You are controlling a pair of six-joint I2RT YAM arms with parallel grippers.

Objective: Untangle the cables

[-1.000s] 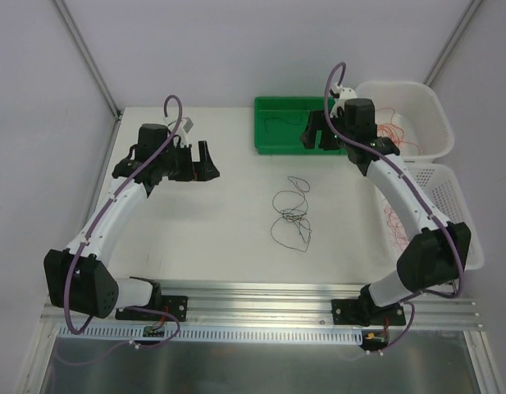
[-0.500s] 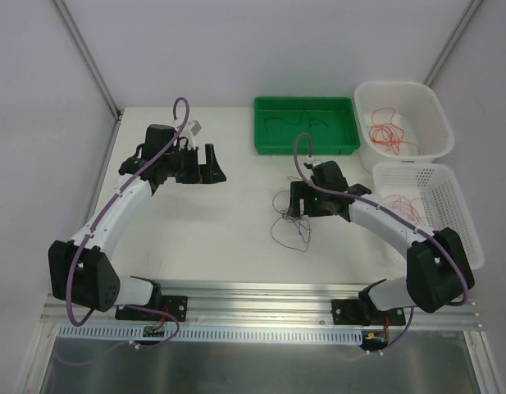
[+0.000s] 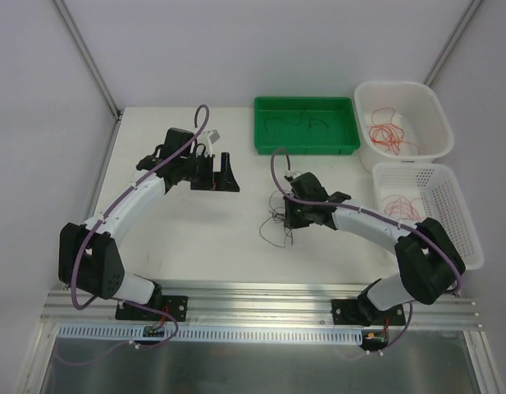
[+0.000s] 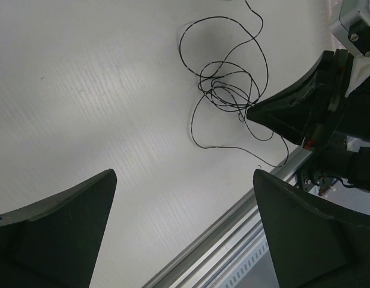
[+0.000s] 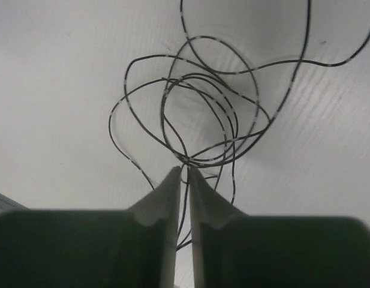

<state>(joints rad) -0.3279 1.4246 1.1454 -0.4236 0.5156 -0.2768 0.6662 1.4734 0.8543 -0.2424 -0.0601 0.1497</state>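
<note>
A tangle of thin black cables [image 3: 279, 223] lies on the white table, near the centre in front of the right arm. My right gripper [image 3: 291, 215] is down at the tangle's right side. In the right wrist view its jaws [image 5: 185, 171] stand closed to a narrow slit with one black strand running between them, and the loops [image 5: 202, 114] fan out just beyond the tips. My left gripper [image 3: 221, 175] hovers wide open to the upper left, apart from the tangle [image 4: 229, 90], with nothing between its fingers [image 4: 183, 180].
A green tray [image 3: 345, 148] at the back holds loose black cables [image 3: 298, 123]. Two white baskets [image 3: 404, 85] [image 3: 464, 205] at the right hold red cables [image 3: 388, 131]. The aluminium rail [image 3: 261, 291] runs along the near table edge.
The right arm swung from the green tray down to the tangle and its jaws closed in. The tangle shifted slightly left. The left arm moved right towards the centre, still open.
</note>
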